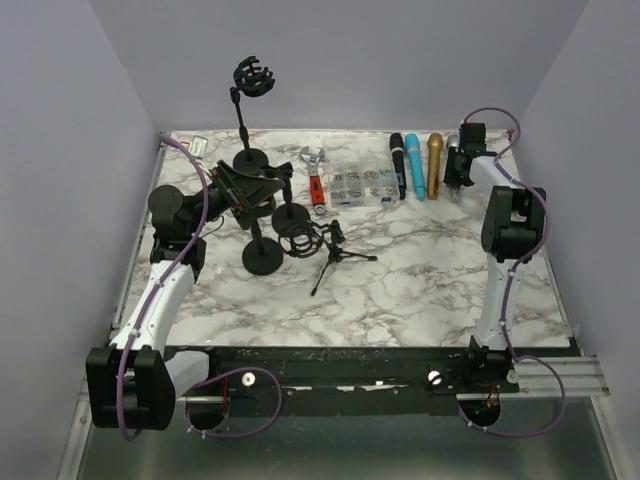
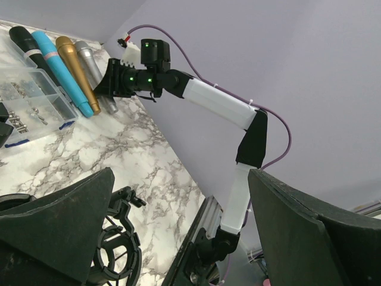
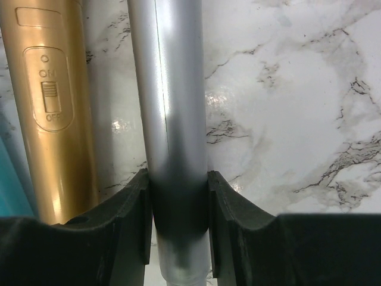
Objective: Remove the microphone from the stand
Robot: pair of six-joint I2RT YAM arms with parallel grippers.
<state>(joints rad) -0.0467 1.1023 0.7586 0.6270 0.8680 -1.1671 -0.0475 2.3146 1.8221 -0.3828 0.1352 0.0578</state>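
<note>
**Q:** So, where's the mic?

**A:** Silver mic (image 3: 175, 149) lies flat on the marble desk (image 1: 400, 290), at the far right, well apart from the stands. It's the right-hand end of a row of four mics. The right gripper (image 3: 178, 196) has hold of it. Jaws are narrow and clamped on the barrel, one pad per side, both touching metal.

**Q:** What's right next to it?

**A:** Gold mic (image 3: 50, 119), just beside it and parallel, on the left in the right wrist view. Its slide switch faces up, labelled ON/OFF. The two barrels don't touch. Past that is a blue mic (image 1: 415, 167), then a black mic (image 1: 398, 165), all side by side and pointing toward the back wall.

**Q:** And the stands?

**A:** They're clustered left of centre. Tall stand (image 1: 244, 120) is upright near the back, w/ a black shock-mount clip at the top and a round base on the desk. Nearer the arms is a short stand (image 1: 263, 262) w/ a round base. A loose shock-mount ring (image 1: 300, 240) sits just beside it, and next to that a small tripod (image 1: 338, 255), legs splayed.

**Q:** Left arm?

**A:** Left gripper (image 2: 181, 173) hangs over that cluster, jaws spread wide. Through the gap its wrist cam looks across the marble at the right arm and the mic row.

**Q:** Anything else on the desk?

**A:** Clear parts box (image 1: 365, 185) sits between stands and mics, w/ small bits in compartments. Orange-handled wrench (image 1: 317, 180) is just left of the box.
</note>
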